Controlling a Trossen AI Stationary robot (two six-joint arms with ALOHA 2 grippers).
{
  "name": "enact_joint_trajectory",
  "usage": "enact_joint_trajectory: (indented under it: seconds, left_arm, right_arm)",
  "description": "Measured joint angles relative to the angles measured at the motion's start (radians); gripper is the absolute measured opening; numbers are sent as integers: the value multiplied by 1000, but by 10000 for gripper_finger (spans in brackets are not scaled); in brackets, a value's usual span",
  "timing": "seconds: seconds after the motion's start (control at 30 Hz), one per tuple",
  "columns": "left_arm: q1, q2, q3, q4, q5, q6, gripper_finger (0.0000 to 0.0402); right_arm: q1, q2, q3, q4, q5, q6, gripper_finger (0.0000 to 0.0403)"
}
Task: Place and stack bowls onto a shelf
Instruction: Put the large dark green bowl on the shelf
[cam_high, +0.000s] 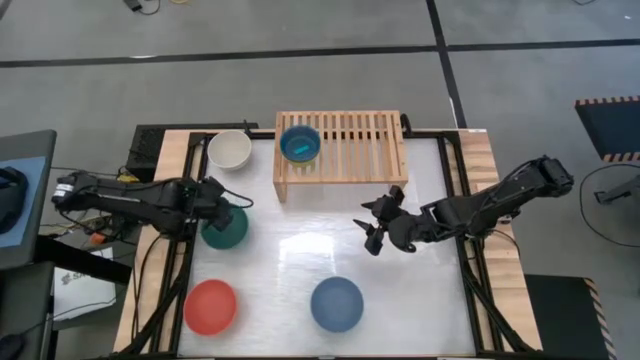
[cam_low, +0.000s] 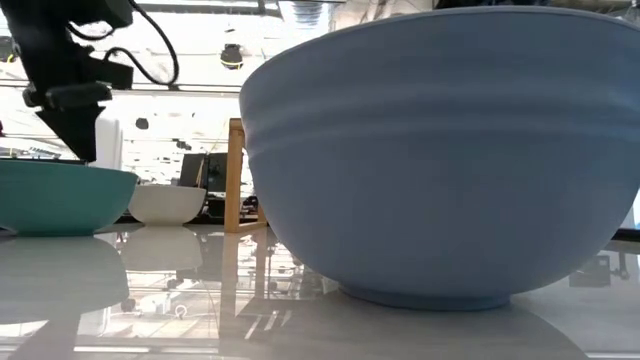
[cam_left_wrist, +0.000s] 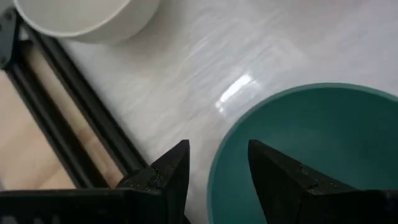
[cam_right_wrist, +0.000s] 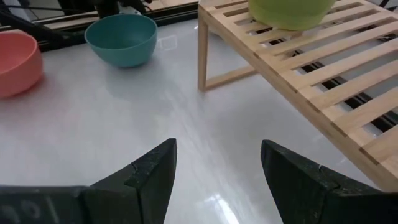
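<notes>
While the left end effector (cam_high: 228, 213) straddles the dark teal bowl's (cam_high: 224, 229) rim, fingers apart, the pick-up step looks underway; closing comes next. Right end effector (cam_high: 377, 222) waits spread near the shelf (cam_high: 362, 140), which holds a stack topped by the cyan bowl (cam_high: 299, 144).

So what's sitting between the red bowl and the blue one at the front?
Nothing: between the red bowl and the slate blue bowl, the high view shows bare white tabletop.
</notes>
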Motion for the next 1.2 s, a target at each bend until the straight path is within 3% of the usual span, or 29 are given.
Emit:
enact_joint_trajectory:
  seconds: [0.3,0.4,0.67,0.77,0.97,1.2]
  left_arm:
    - [154,130,0,74,61,177,148]
    - [204,160,0,108,126,252,148]
    - [301,240,0,112,183,297,145]
    - [312,265,0,113,200,314,122]
    - [312,289,4,125,252,345,16]
    - [268,275,35,149,287,357,5]
  right_arm:
    - [1,0,0,-2,-1,0,260]
    - [1,0,0,-3,-7,0,260]
    - [2,0,0,-12,-9,0,260]
    - [2,0,0,-13,-10,0,260]
    - [2,0,0,-19,-10,0,260]
    - [0,1,0,-45,-52,-4,260]
